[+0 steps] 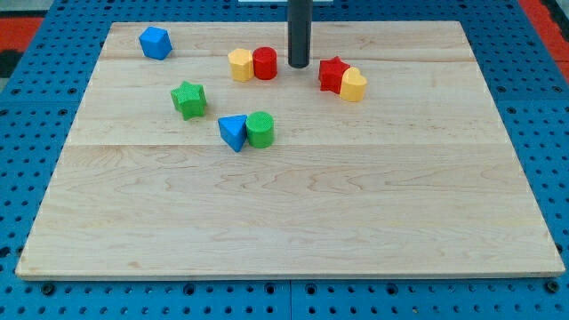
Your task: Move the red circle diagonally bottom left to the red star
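The red circle (265, 63) sits near the view's top, touching a yellow hexagon (240, 65) on its left. The red star (332, 74) lies to the right, touching a yellow heart (354, 85) on its right. My tip (299, 66) is on the board between the red circle and the red star, just right of the circle and apart from both.
A blue hexagon-like block (155, 43) lies at the top left. A green star (188, 99) is left of centre. A blue triangle (234, 132) and a green circle (260, 130) touch each other below the red circle. The wooden board (284, 222) lies on a blue pegboard.
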Controlling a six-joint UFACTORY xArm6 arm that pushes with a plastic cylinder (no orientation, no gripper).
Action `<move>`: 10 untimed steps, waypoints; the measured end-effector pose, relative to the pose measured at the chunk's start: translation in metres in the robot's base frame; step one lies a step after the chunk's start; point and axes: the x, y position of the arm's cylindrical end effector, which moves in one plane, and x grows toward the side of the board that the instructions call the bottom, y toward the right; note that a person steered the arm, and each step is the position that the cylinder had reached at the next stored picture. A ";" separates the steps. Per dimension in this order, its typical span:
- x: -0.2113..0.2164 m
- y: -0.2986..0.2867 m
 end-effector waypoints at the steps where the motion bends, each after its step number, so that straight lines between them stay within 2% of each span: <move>1: -0.015 0.000; 5: -0.063 0.006; 7: -0.058 -0.033; 8: -0.033 -0.063; 9: 0.016 -0.061; 10: 0.070 -0.010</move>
